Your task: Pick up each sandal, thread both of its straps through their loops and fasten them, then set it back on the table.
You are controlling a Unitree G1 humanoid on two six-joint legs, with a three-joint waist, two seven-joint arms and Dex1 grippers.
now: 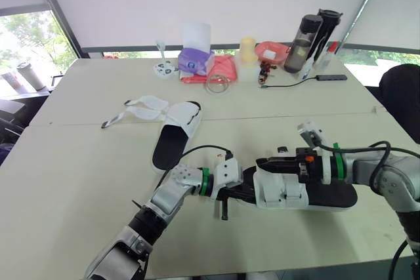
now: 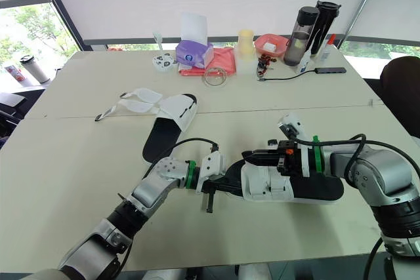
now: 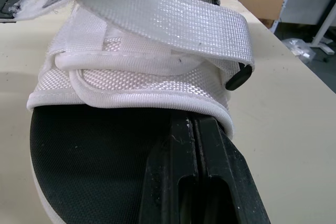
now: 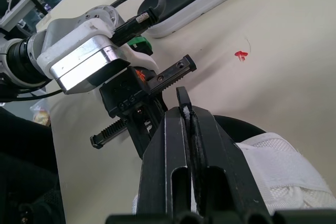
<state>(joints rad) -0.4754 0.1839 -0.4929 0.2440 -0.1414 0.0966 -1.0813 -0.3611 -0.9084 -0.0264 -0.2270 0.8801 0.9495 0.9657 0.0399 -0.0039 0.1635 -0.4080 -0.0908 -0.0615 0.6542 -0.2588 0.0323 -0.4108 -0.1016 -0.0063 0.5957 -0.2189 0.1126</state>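
A sandal point(image 1: 328, 196) with a black insole and white woven straps lies on the table's near right side. My left gripper point(image 1: 248, 187) reaches in from the left, and its shut fingers point(image 3: 173, 166) rest on the insole just before the front strap point(image 3: 157, 19). My right gripper point(image 1: 261, 161) comes in from the right above the straps and is shut on a thin white strap end point(image 4: 185, 115). A second sandal point(image 1: 176, 137) lies farther back left, its straps point(image 1: 146, 105) undone and spread out on the table.
Along the table's point(image 1: 79, 181) far edge stand a purple tissue box point(image 1: 195, 60), a pink cloth point(image 1: 222, 70), a clear ring point(image 1: 218, 84), a cup point(image 1: 247, 50), a red bowl point(image 1: 270, 50) and two dark bottles point(image 1: 308, 40). A black cable point(image 1: 289, 84) lies near them. A dark chair point(image 1: 401, 96) is at right.
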